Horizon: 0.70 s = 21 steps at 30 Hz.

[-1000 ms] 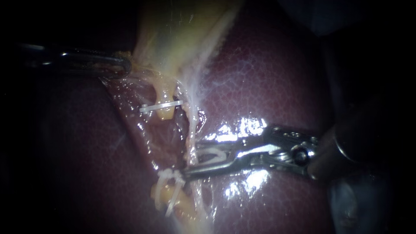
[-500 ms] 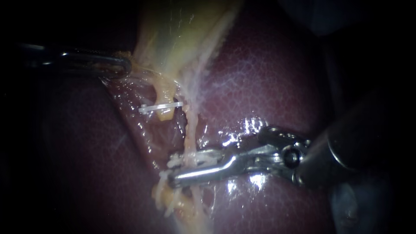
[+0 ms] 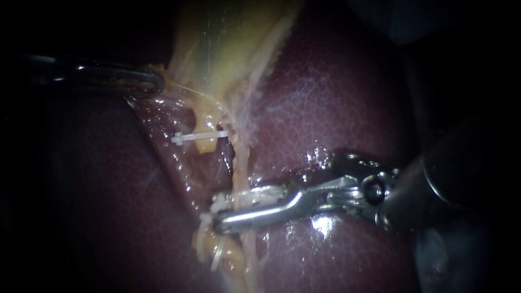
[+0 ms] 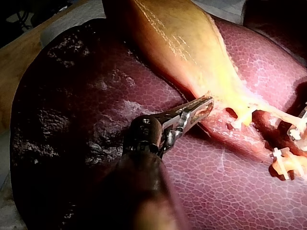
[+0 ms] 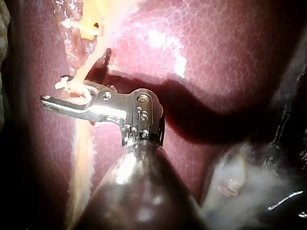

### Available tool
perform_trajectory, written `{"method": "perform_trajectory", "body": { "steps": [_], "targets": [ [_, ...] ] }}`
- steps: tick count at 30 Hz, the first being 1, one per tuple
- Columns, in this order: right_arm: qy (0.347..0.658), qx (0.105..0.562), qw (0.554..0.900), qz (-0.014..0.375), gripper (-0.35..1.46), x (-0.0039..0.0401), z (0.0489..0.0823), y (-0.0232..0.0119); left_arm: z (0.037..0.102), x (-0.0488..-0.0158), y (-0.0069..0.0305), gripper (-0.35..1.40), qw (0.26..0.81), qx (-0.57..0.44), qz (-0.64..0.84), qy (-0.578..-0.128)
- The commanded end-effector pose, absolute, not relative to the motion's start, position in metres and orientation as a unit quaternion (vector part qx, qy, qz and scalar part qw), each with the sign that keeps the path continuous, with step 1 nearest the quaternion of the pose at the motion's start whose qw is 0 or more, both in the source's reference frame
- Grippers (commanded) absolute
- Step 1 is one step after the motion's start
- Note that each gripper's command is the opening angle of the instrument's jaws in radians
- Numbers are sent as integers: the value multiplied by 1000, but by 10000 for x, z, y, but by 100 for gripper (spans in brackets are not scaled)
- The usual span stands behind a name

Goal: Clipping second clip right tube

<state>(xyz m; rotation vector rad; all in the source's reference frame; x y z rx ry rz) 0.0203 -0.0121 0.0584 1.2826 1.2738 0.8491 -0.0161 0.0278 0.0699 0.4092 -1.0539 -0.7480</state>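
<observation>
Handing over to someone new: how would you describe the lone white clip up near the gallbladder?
Start at the yellow gallbladder above the dark red liver and follow its narrow end down to a short yellow tube. The clip is a thin white bar lying straight across it. No instrument touches it, whereas the jaws of the right instrument grip a thin tube lower down.
</observation>
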Motion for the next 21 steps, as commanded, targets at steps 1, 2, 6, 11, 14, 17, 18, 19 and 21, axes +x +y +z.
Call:
{"method": "perform_trajectory", "body": {
  "steps": [1, 2, 6, 11, 14, 17, 18, 19, 21],
  "targets": [
    [536, 540, 542, 358, 17, 203, 586, -122, 699, -161, 278, -35, 779, 189, -346, -487],
    [536, 540, 542, 358, 13, 203, 586, -121, 699, -161, 278, -35, 779, 189, -346, -487],
    [535, 541, 542, 357, -19, 202, 588, -120, 699, -160, 278, -35, 779, 189, -346, -487],
    [534, 543, 543, 354, -35, 201, 589, -120, 699, -160, 278, -35, 779, 189, -346, -487],
    [534, 543, 543, 354, -35, 201, 590, -120, 699, -160, 278, -35, 779, 189, -347, -487],
    [535, 545, 544, 348, -35, 201, 590, -120, 699, -160, 278, -35, 779, 189, -347, -487],
    [535, 545, 544, 348, -35, 201, 590, -120, 699, -160, 278, -35, 779, 189, -347, -487],
    [537, 544, 545, 345, -35, 201, 590, -121, 699, -160, 278, -35, 779, 189, -347, -487],
    [537, 544, 545, 345, -35, 201, 591, -121, 699, -160, 278, -35, 779, 189, -347, -487]
  ]
}}
